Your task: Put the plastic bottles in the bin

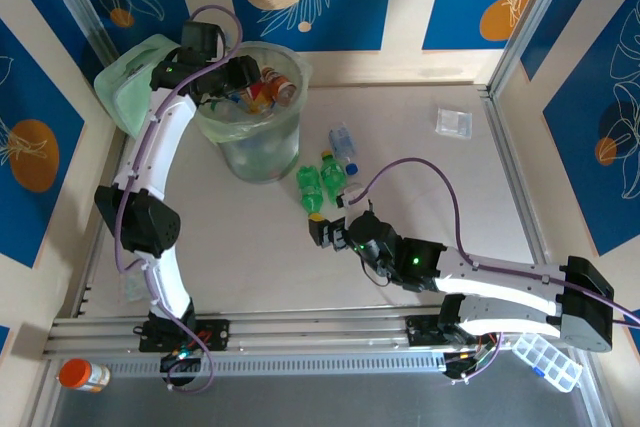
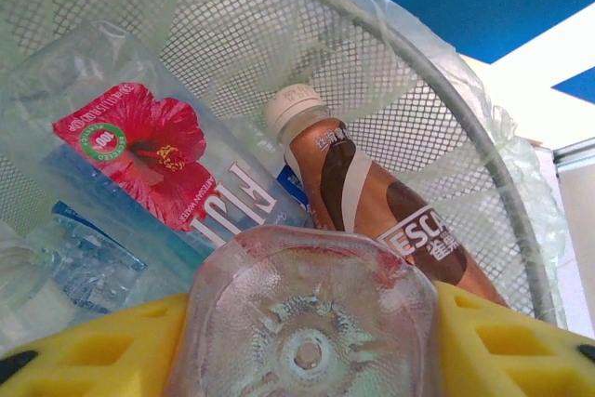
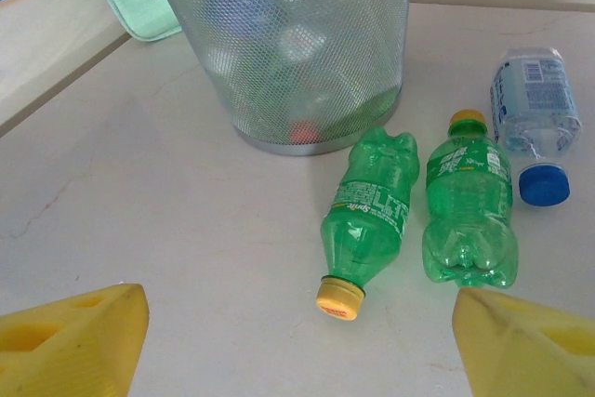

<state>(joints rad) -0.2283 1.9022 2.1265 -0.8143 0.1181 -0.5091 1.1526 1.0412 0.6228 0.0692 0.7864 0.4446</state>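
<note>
left gripper is clamped on one clear bottle over the bin | one round mesh bin, clear-lined, heaped with bottles | two green bottles and one blue-capped bottle are laid beside it | right gripper is held apart

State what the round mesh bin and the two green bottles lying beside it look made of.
Round mesh bin: fine grey wire mesh, probably metal, matte; its contents show through the holes. Green bottles: thin translucent plastic, glossy, with opaque yellow caps.
</note>
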